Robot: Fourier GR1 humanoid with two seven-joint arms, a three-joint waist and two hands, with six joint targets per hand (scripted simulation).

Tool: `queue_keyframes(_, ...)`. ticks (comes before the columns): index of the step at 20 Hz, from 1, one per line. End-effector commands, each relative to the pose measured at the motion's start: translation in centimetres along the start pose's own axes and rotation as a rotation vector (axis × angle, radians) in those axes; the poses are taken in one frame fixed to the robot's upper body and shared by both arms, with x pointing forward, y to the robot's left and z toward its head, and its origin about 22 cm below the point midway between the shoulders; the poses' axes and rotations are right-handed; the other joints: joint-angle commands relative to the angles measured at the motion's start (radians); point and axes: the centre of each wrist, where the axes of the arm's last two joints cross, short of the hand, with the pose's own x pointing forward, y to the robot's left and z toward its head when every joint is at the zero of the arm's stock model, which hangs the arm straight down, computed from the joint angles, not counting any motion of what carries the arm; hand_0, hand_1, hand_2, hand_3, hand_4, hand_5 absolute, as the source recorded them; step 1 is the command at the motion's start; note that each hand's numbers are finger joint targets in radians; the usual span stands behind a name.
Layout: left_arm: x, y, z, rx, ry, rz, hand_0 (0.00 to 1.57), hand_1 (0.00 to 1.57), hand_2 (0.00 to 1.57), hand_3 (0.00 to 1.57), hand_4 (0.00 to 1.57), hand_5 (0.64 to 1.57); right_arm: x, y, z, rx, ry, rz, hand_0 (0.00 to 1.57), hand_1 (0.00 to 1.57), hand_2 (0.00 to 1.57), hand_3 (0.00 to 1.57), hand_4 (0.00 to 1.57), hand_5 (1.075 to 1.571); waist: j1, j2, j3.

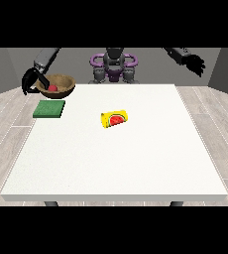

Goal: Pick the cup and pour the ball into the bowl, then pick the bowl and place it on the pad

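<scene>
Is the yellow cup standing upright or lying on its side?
On its side. The yellow cup lies lengthwise on the table, its watermelon picture facing the camera.

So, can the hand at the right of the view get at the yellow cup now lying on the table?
Probably yes. The hand at the view's right hangs raised off the table's side, holding nothing, and nothing stands between it and the cup, which lies on its side mid-table.

The robot hand at the view's left [30, 81] curls its fingers; the robot hand at the view's right [195, 63] hangs raised, fingers relaxed.
</scene>
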Motion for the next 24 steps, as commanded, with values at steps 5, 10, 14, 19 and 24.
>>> queue_keyframes(5,5.8,13.0,-0.3,0.095,-0.168,0.017,0.0,0.0,0.0,0.0,1.25,1.569,0.1,-2.1,-0.2,-0.064,-0.136,-0.087,1.57,1.57,1.57,0.0,0.79,1.566,0.002,0.144,-0.0002)
queue_keyframes(10,3.7,11.9,0.9,0.064,-0.141,0.032,0.0,0.0,0.0,0.0,1.19,1.557,0.5,-2.9,-0.9,-0.121,-0.078,-0.113,1.57,1.57,1.57,0.0,0.69,1.567,0.042,0.141,0.0002)
queue_keyframes(14,5.2,13.8,0.7,0.105,-0.192,-0.013,0.0,0.0,0.0,0.0,1.19,1.558,1.7,-6.6,-1.2,-0.225,-0.062,-0.108,1.22,1.22,1.41,1.3,0.0,1.553,0.019,0.179,0.0001)
queue_keyframes(19,4.3,12.5,0.7,0.085,-0.171,0.0,0.0,0.0,0.0,0.0,1.18,1.552,1.8,-4.7,-1.7,-0.134,-0.043,-0.117,0.32,0.32,0.48,0.73,0.0,1.495,0.031,0.16,0.0001)
queue_keyframes(24,5.9,8.4,-1.5,-0.047,-0.104,0.014,0.0,0.0,0.0,0.0,1.08,1.567,1.9,-5.7,-2.1,-0.127,0.039,-0.101,0.0,0.0,0.0,0.12,0.0,1.369,0.056,0.08,0.0022)
